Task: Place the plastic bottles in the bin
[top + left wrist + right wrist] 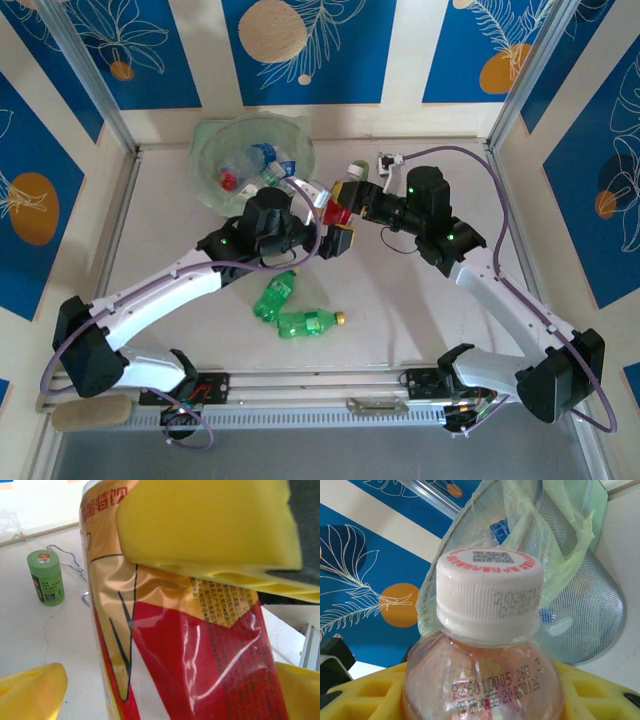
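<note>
The fingers (31,692) of the left gripper (335,240) stand wide apart, with the red-labelled bottle (200,645) between them. One is clearly off the label, and whether the other touches it I cannot tell. The right gripper (347,195) has its yellow fingers (365,695) closed on that same bottle, flanking the body below the shoulder. This looks like a pass from one arm to the other, just beside the bin (203,165). The bin is the biggest thing on the table, at the back, left of centre, and its thin green bag (560,545) is draped over the rim. Several bottles (262,160) already lie inside it. The held bottle hangs in the air near the bin's right side, its cap end pointing toward the far wall. Two green bottles (272,297) lie on the table nearer the arm bases, close together. The red-labelled bottle is probably light and thin-walled, so it should dent under a hard squeeze. Its glossy label is wrinkled and shiny, so it is likely slippery. The safest hold seems to be mid-body across the label, or at the stiffer shoulder under the ribbed white cap (490,592). The shoulder is tinted pink, and I cannot tell whether any liquid is left inside.
</note>
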Motion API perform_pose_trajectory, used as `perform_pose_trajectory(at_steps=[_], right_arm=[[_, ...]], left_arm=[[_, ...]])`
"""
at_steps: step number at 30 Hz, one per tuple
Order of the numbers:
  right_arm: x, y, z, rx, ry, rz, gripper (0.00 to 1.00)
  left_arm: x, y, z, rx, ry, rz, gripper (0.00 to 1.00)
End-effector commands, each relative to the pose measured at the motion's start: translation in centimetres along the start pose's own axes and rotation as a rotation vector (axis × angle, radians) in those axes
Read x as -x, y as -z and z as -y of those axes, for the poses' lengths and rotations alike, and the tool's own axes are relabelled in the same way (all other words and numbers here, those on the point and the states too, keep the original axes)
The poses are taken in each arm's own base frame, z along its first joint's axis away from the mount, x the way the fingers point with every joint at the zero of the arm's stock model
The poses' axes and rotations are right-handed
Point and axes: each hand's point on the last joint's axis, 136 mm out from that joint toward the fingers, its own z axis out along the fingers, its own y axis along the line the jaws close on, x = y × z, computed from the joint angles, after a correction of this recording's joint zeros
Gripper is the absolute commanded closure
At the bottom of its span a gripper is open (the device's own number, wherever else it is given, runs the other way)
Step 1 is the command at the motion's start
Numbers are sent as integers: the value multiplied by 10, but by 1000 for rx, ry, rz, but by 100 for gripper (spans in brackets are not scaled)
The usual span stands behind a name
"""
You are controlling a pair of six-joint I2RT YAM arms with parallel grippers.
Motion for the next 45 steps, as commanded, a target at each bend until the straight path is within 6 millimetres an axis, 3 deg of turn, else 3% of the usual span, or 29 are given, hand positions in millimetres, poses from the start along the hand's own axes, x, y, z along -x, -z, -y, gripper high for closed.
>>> perform_pose_trajectory(at_steps=[1,7,14,18,21,23,33,39,45], right_arm=[[2,3,-15,57,10,2,48],[-1,2,-14,60,-4,-9,48],[-2,2,-15,64,-9,-11,48],[-2,1,-15,64,-11,-10,45],[-1,2,-13,57,-19,-4,27],[3,5,-12,53,-20,8,22],[28,39,15,-15,-76,131,20],[38,63,33,-64,-98,222,19],[35,62,48,-88,-133,219,18]], left_arm=[[28,1,13,-35,-55,78,4],[36,-1,13,-31,-92,108,12],[37,-3,16,-49,-106,115,36],[36,-3,16,-48,-103,120,38],[37,-1,15,-46,-103,124,38],[36,-1,15,-44,-102,124,38],[36,5,3,11,-84,135,38],[59,20,-4,38,-104,173,39],[107,54,-17,104,-161,272,41]])
